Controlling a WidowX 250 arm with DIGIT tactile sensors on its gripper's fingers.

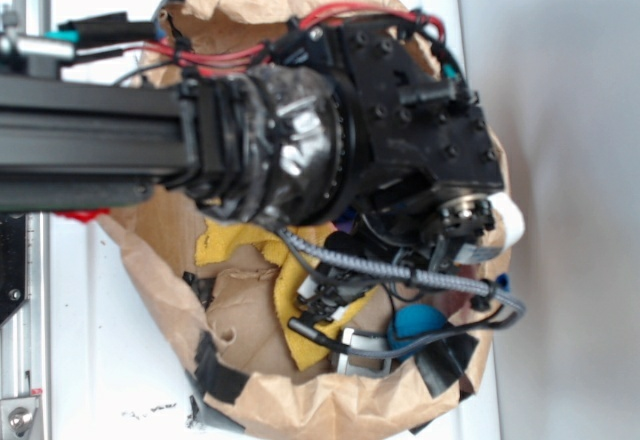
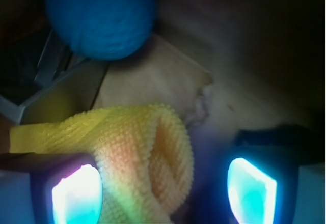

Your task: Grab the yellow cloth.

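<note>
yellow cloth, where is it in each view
Exterior: the yellow cloth lies mid-frame, low, on the brown paper, partly hidden under the arm.
Wrist: it fills the lower left to centre, a fold standing between the two lit fingers of the open tool.
Shared landmark: the blue ball, lower right in the exterior view, top left in the wrist view.

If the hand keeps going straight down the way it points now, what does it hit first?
Most likely the yellow cloth: a raised fold of it sits between the open hand's fingers, nearer one pad. The brown paper lies beneath. Depth is hard to judge.
</note>
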